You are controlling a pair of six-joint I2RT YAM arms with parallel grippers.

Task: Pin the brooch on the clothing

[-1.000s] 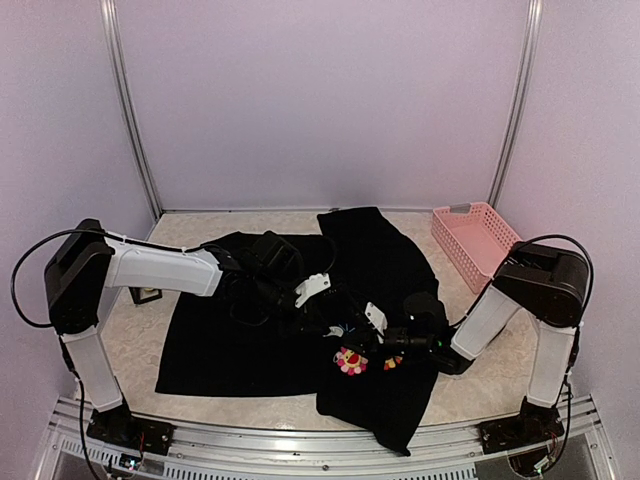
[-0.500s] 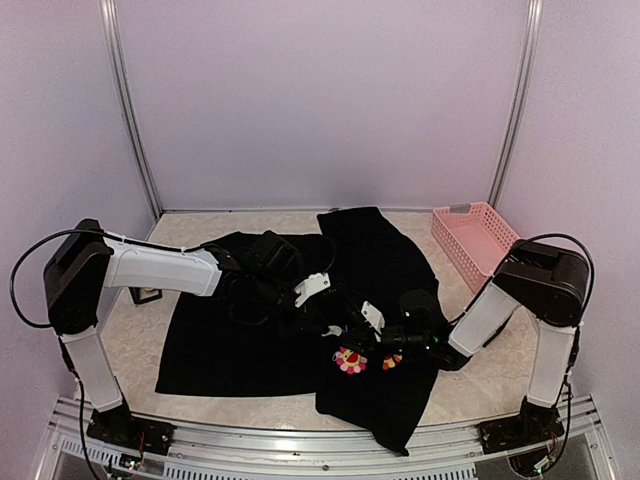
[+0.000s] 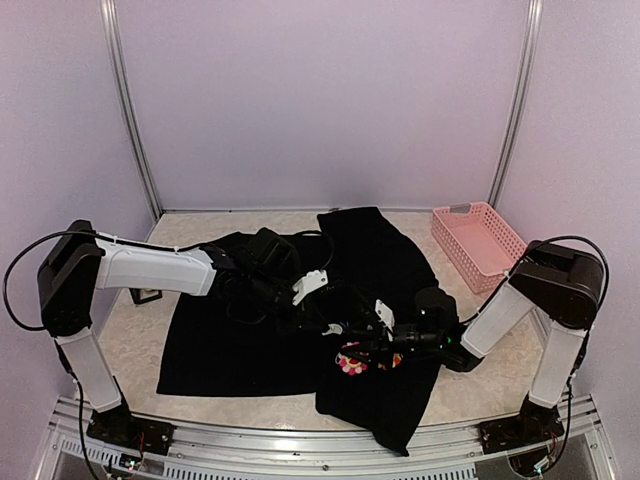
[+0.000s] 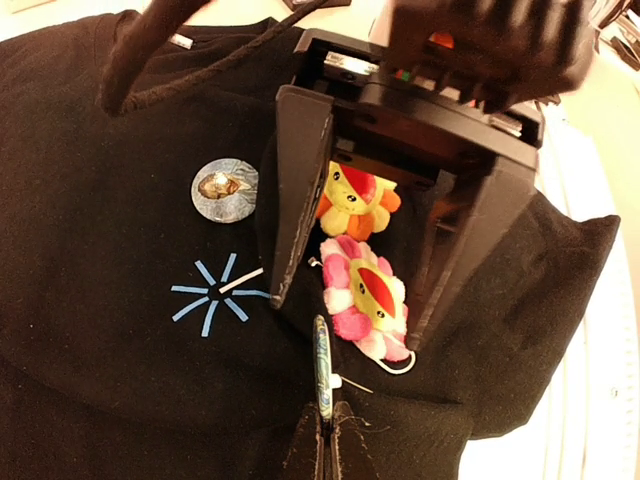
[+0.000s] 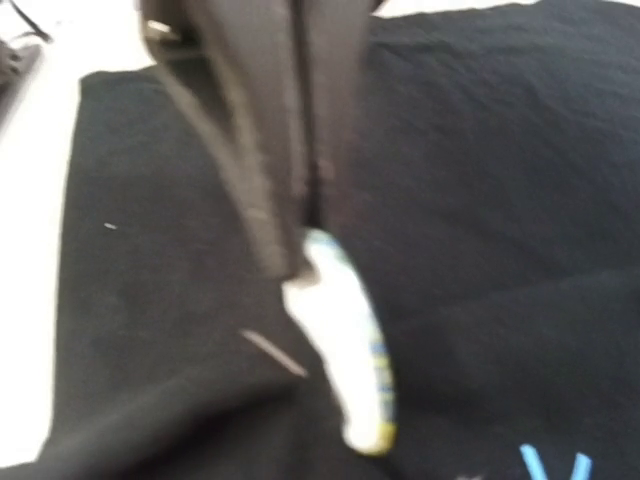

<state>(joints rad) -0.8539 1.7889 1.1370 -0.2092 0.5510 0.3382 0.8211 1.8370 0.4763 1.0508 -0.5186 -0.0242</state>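
Brooch, seen edge-on with its pin wire projecting, is clamped in the closed left gripper close over the black shirt, beside the light-blue star mark, presumably so the point can enter the fabric. Right gripper has its jaws spread astride the pink flower badge and orange flower badge, probably to work on the brooch's pin. Shirt lies spread on a beige marbled table within pale lilac walls, a pink basket at rear right.

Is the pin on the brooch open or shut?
Open: the thin pin sticks out sideways from the brooch pinched in the left tool.
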